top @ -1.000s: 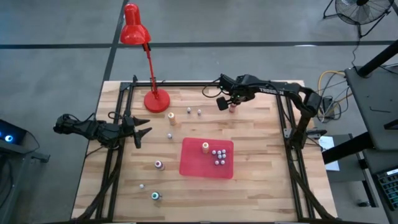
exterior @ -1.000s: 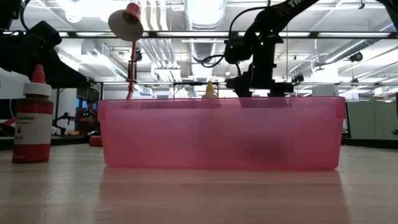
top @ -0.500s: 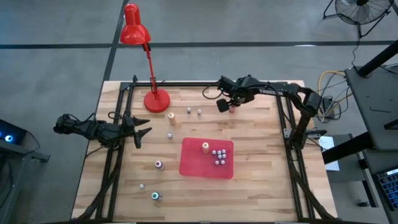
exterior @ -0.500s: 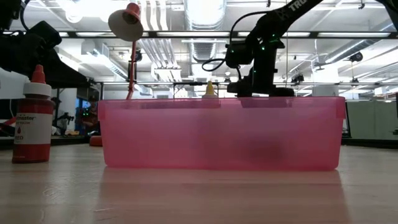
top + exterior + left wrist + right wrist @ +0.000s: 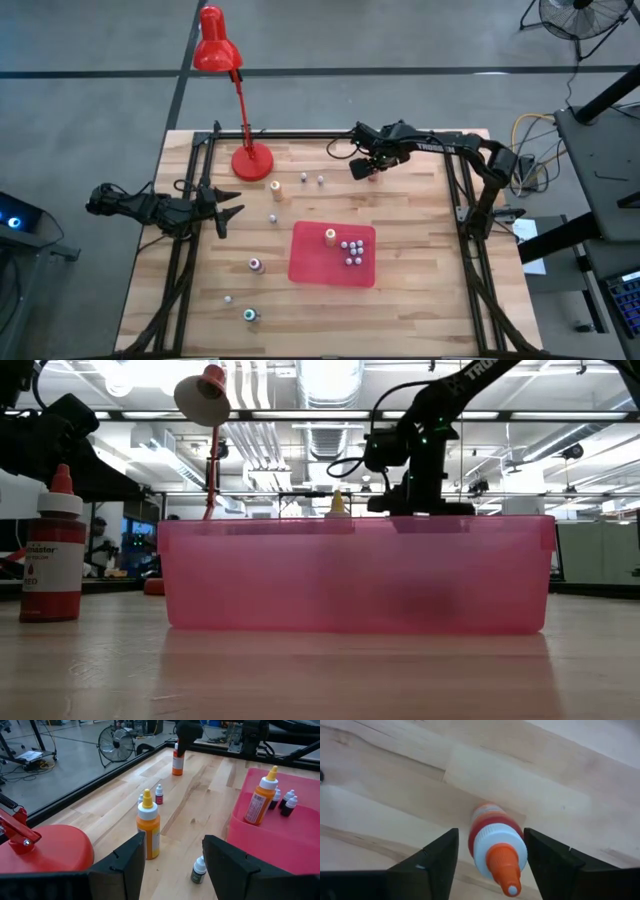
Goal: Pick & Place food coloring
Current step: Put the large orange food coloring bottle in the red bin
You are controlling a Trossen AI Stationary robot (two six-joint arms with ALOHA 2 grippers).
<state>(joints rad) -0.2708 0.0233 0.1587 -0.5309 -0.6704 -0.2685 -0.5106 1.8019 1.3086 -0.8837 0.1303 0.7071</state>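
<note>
My right gripper [image 5: 368,170] hangs fingers-down over a red-orange bottle with a white collar and an orange tip [image 5: 497,840], which stands upright on the wood at the table's far side. Its fingers flank the bottle closely. The same bottle [image 5: 177,762] shows far off in the left wrist view. My left gripper [image 5: 232,212] waits open at the table's left edge and holds nothing. A red tray [image 5: 310,260] near the middle holds one orange-capped bottle [image 5: 330,236] and several tiny dark ones [image 5: 351,250]. My right gripper comes at the bottle from above, one finger on each side of its shoulder [image 5: 520,837]. A strip of table shows between one finger [image 5: 440,855] and the bottle. Whether the other finger touches it, I cannot tell. The bottle stands upright on the table.
A red desk lamp [image 5: 252,160] stands at the far left. Loose bottles lie scattered on the wood: an orange one [image 5: 276,187], two tiny ones [image 5: 312,180], one [image 5: 272,217], a pink-topped one [image 5: 255,264] and a green one [image 5: 250,315].
</note>
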